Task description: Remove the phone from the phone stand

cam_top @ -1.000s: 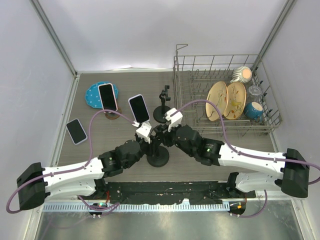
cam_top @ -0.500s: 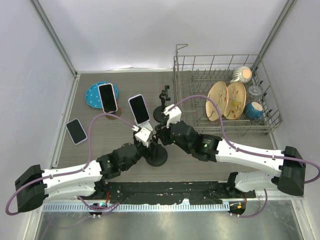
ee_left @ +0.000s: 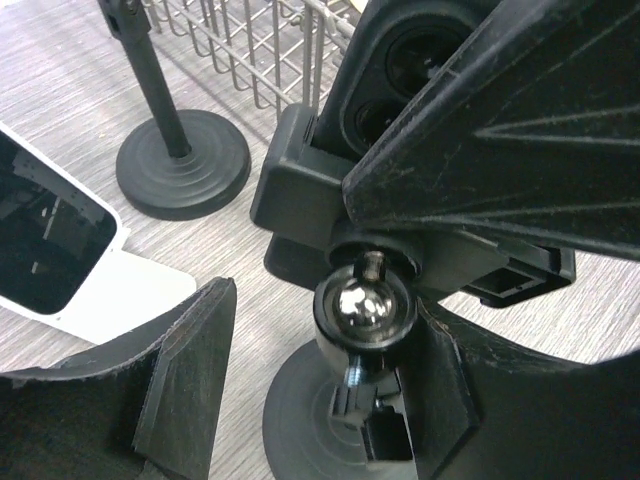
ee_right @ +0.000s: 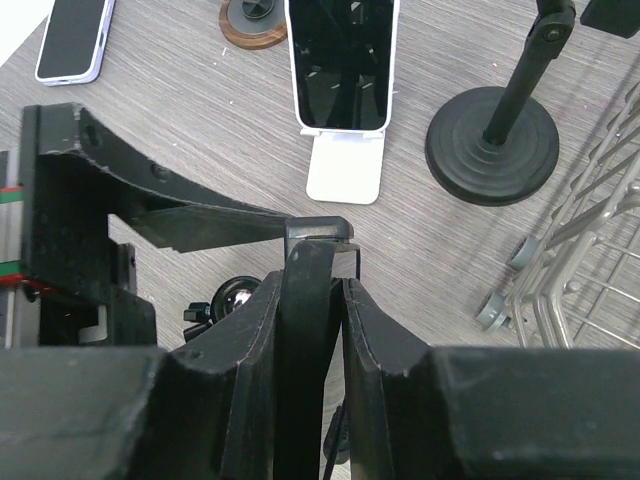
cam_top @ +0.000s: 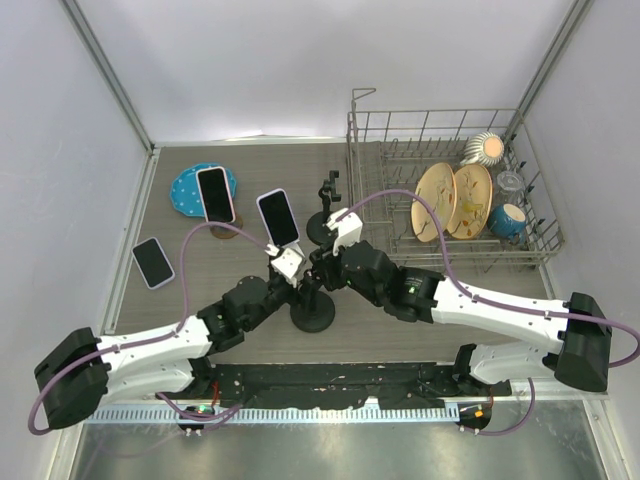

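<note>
L hand (ee_left: pixel 330 400) has let go vs a sec ago: fingers now spread wide either side of the stand (cam_top: pixel 313 318) post, gripping nothing, and it sits closer in to the post. R hand (ee_right: pixel 308 282) unchanged, pinched tight on the black phone (ee_right: pixel 305 330) clamp, held edge-on just above the stand's ball joint (ee_left: pixel 365 305), mid-bench (cam_top: pixel 165 225). Stand base hasn't shifted.

Overhead camera looking down on table (cam_top: pixel 290 170), wrist cameras close in; all share ball-head stand (cam_top: pixel 313 312)
</note>
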### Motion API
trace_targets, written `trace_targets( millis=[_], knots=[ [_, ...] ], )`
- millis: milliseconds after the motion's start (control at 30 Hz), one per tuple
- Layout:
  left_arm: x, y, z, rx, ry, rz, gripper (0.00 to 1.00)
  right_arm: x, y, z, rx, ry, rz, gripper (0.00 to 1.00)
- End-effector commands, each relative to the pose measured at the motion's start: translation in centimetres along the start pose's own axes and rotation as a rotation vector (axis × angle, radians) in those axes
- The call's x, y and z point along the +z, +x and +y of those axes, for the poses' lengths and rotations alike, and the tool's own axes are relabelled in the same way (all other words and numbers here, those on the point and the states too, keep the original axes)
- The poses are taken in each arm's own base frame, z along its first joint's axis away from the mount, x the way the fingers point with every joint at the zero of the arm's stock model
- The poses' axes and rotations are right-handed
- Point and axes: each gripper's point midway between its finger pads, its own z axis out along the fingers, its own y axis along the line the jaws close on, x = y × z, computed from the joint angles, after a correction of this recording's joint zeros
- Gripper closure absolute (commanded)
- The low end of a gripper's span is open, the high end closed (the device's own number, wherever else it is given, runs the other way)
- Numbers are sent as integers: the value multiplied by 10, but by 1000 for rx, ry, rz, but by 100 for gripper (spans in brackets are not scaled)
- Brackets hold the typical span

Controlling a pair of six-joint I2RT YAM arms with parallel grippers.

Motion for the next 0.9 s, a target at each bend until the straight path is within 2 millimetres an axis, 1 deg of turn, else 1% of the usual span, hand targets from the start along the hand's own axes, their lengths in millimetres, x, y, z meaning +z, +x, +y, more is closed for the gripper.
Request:
trace_targets(
  millis=[0,100,200,233,267,300,400,433,467,500,533,600,633,667,700,733,767,800,833,867],
  knots=[
    [14,-34,-11,27,74,-102,35,-3,-34,12,33,-39,-77,99],
    [17,-36,-20,49,122,-107,35,-2,-32,14,17,-56,-66,99],
    [18,-38,-28,72,170,-110,39,-1,-28,15,5,-61,-54,99],
    [19,-38,-28,83,176,-111,45,-1,-28,15,5,-62,-53,99],
    [18,-38,-30,85,186,-112,49,-1,-27,15,1,-63,-51,99],
    [18,-38,-31,87,189,-112,60,0,-26,15,0,-65,-48,99],
    [18,-36,-34,82,207,-107,77,0,-25,16,-10,-69,-45,99],
    [17,-37,-35,76,213,-107,87,-1,-25,16,-11,-71,-46,99],
    [16,-37,-36,63,215,-104,91,-1,-25,15,-13,-69,-45,99],
    [15,-37,-36,52,217,-105,100,-1,-25,15,-13,-66,-46,99],
    [15,-38,-36,43,216,-105,100,-1,-24,13,-14,-59,-49,99],
    [12,-38,-36,-1,211,-103,100,-3,-27,11,-6,-56,-69,92],
    [11,-39,-33,-21,191,-107,100,-4,-32,10,2,-53,-96,80],
    [11,-38,-33,-65,183,-102,100,-6,-35,9,10,-54,-113,73],
    [10,-36,-31,-85,172,-97,100,-9,-33,6,13,-52,-123,66],
    [10,-36,-30,-109,162,-98,100,-10,-42,7,29,-55,-173,55],
    [9,-35,-30,-126,162,-96,100,-12,-45,5,34,-55,-193,51],
    [8,-34,-32,-162,164,-92,100,-15,-41,0,35,-52,-211,47],
    [8,-32,-32,-182,161,-86,100,-17,-50,1,41,-61,-267,43],
    [7,-32,-32,-198,161,-87,100,-19,-52,-1,40,-63,-298,41]
  ],
)
